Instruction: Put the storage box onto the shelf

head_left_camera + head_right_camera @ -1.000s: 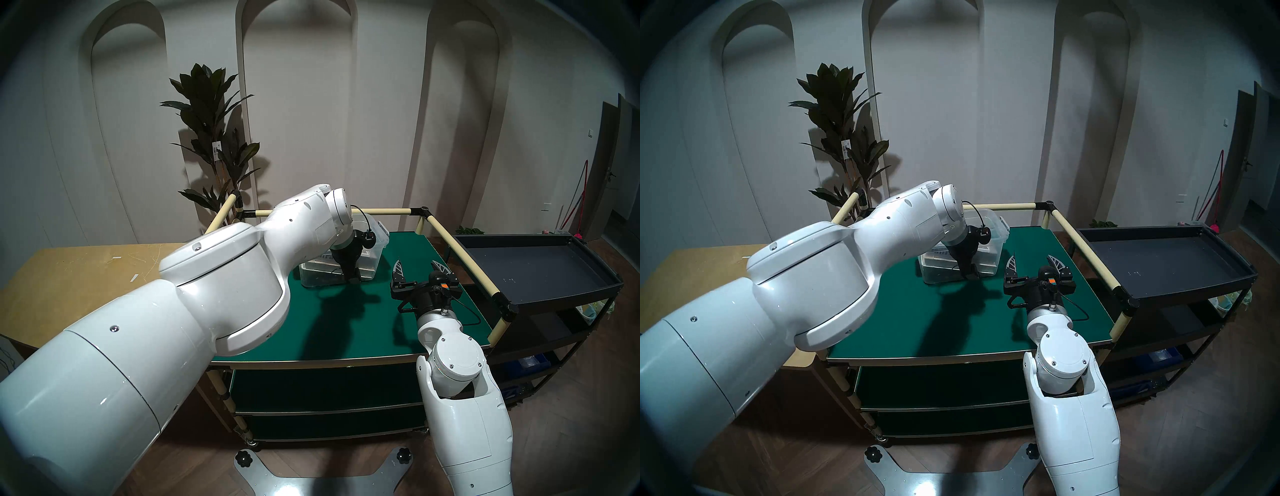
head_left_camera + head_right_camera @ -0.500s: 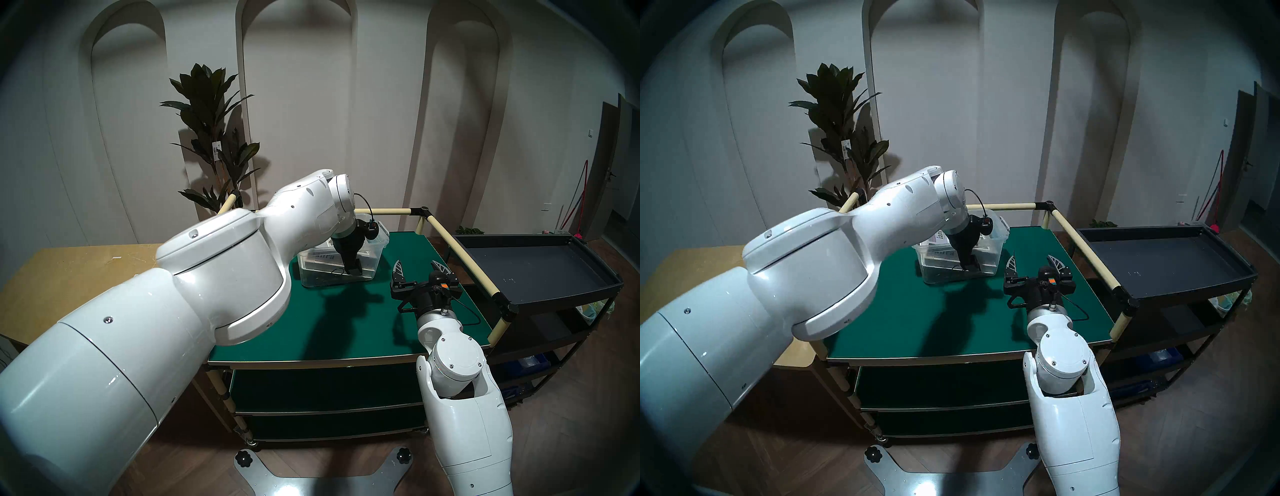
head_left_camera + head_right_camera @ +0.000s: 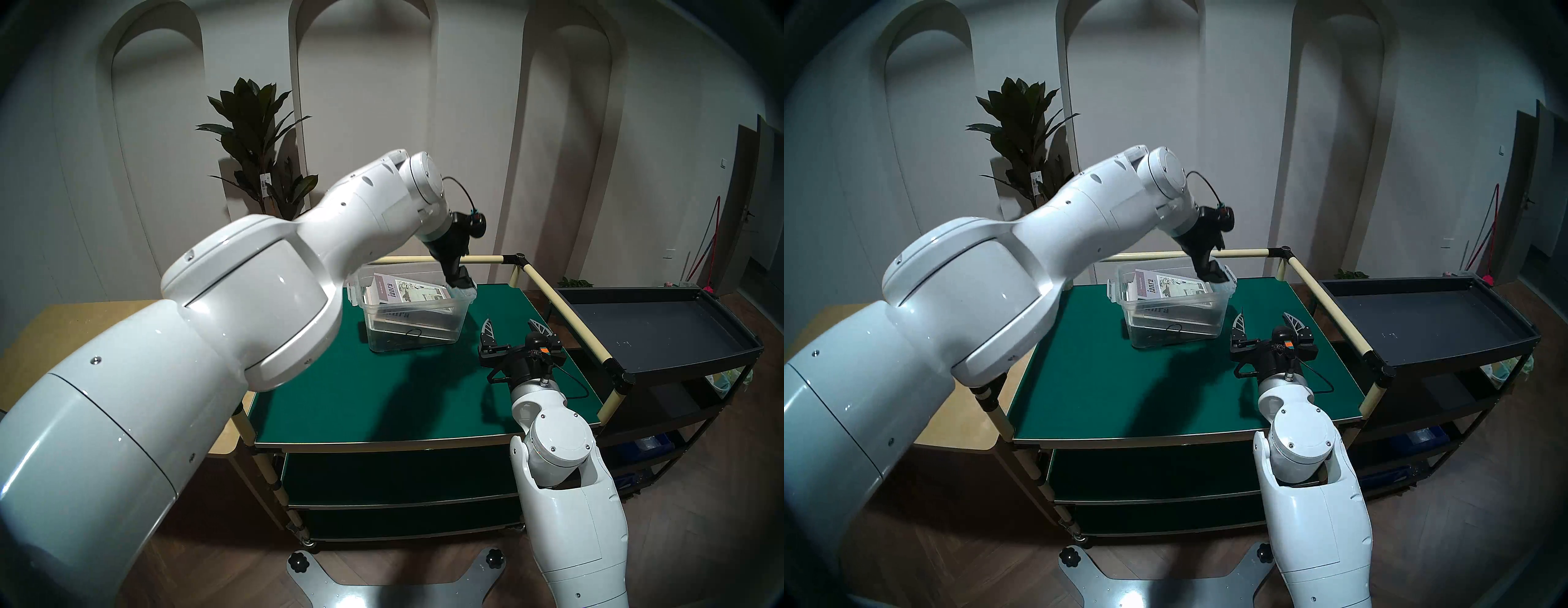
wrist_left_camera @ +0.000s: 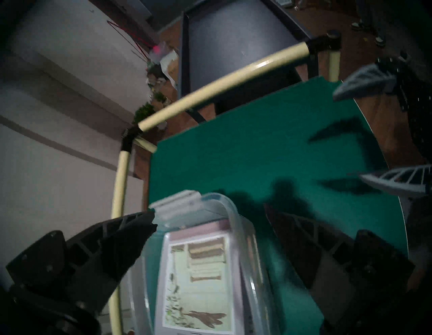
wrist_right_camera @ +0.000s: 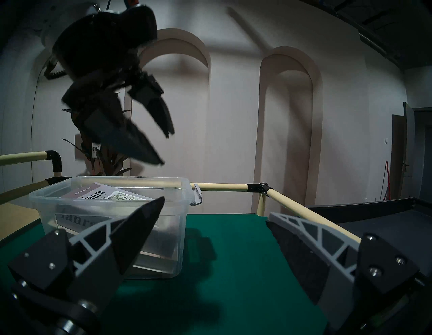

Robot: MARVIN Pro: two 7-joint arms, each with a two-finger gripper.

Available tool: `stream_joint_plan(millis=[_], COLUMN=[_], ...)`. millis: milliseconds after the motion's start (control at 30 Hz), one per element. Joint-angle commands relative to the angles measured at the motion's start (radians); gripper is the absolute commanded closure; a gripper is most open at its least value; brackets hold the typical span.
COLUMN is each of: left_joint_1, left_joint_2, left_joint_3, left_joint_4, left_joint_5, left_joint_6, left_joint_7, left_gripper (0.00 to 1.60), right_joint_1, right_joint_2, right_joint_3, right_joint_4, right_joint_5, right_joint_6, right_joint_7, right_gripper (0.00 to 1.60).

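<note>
Resting on the top green board of the shelf (image 3: 424, 403), toward its far rail, the storage box (image 3: 413, 316) looks already delivered; it has no lid on, and magazines (image 3: 407, 291) lie tilted inside. The left gripper (image 5: 161, 145) hangs above the box's right end with its fingers spread and nothing between them, which suggests the box has been let go and the arm is clear of it. The right gripper (image 3: 513, 331) floats level over the board just beside the box, also spread and empty, apparently parked out of the way.

From the head views the left gripper overlaps the box's grey side latch (image 3: 1228, 282), so contact cannot be judged there. The right wrist view settles it: both dark fingers are plainly in the air above the rim. The left wrist view adds the near latch (image 4: 177, 203) and the top magazine's printed cover, with the dark grey cart (image 4: 233, 42) beyond the cream rail (image 4: 222, 91).
</note>
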Motion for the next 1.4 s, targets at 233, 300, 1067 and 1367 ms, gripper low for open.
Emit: stream_joint_plan(millis=[233, 300, 1067, 1367], left_joint_1=[-0.173, -0.17, -0.005, 0.0], left_joint_2=[0.172, 0.182, 0.07, 0.053], left_joint_3=[-0.237, -0.267, -0.388, -0.404], left_joint_4=[-0.094, -0.097, -0.173, -0.232], left_joint_5=[-0.067, -0.081, -0.174, -0.172], left_joint_6=[0.012, 0.018, 0.108, 0.106], left_joint_7=[0.23, 0.251, 0.49, 0.589], left_gripper=[0.0, 0.0, 0.0, 0.0], right_joint_1=[0.008, 0.008, 0.01, 0.01], right_joint_2=[0.001, 0.001, 0.001, 0.001], right_joint_3=[0.002, 0.002, 0.001, 0.001], right_joint_4=[-0.02, -0.02, -0.01, -0.003], right_joint_5=[-0.001, -0.001, -0.001, 0.0], right_joint_6=[-0.006, -0.006, -0.005, -0.005], right_joint_7=[-0.001, -0.001, -0.001, -0.001], right_gripper=[0.0, 0.0, 0.0, 0.0])
